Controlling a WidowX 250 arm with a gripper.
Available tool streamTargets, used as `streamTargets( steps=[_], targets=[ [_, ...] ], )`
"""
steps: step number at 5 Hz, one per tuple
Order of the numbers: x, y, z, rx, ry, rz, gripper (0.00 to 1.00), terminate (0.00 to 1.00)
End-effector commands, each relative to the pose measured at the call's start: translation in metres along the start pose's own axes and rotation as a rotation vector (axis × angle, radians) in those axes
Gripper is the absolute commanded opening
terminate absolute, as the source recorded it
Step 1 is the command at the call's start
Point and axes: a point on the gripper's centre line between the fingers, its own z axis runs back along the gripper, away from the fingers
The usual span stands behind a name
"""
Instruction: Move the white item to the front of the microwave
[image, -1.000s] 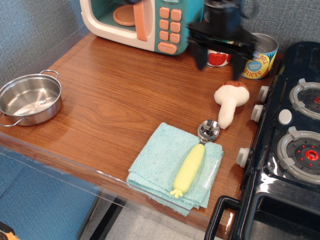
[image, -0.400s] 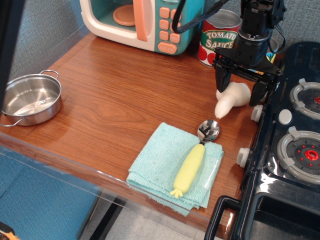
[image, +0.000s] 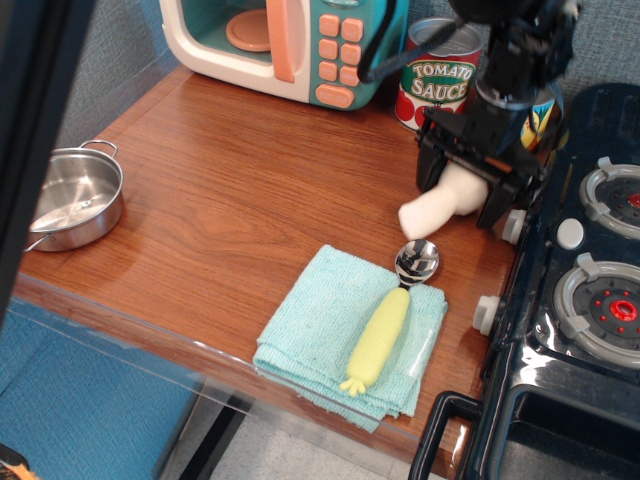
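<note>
The white item, a toy mushroom (image: 430, 208), lies near the right edge of the wooden table, its cream stem pointing left toward the table's middle. Its cap is hidden behind my gripper (image: 465, 187). The black fingers stand on either side of the mushroom's cap end and are closed on it. The microwave (image: 290, 45), teal with a cream front and a peach handle, stands at the back of the table, well to the left of the gripper.
A tomato sauce can (image: 440, 80) stands right of the microwave, another can (image: 542, 118) behind the gripper. A black toy stove (image: 585, 300) fills the right side. A teal cloth (image: 330, 335) with a yellow-handled spoon (image: 385, 325) lies at the front. A steel pot (image: 70, 195) sits at left.
The gripper came down onto the mushroom and closed around its cap end. The mushroom has turned and shifted left, its stem now pointing more to the left.
</note>
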Motion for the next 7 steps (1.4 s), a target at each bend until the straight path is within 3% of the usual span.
streamTargets(
  steps=[1,2,3,5,6,7],
  targets=[
    [0.001,0.012,0.025,0.014,-0.054,-0.029,0.00,0.00],
    [0.005,0.046,0.052,0.011,-0.122,0.024,0.00,0.00],
    [-0.005,0.099,0.066,0.026,-0.145,0.143,0.00,0.00],
    [-0.028,0.196,0.061,0.049,-0.108,0.332,0.00,0.00],
    [-0.040,0.244,0.049,0.026,-0.085,0.398,0.00,0.00],
    [-0.044,0.260,0.045,0.014,-0.071,0.415,0.00,0.00]
  ],
)
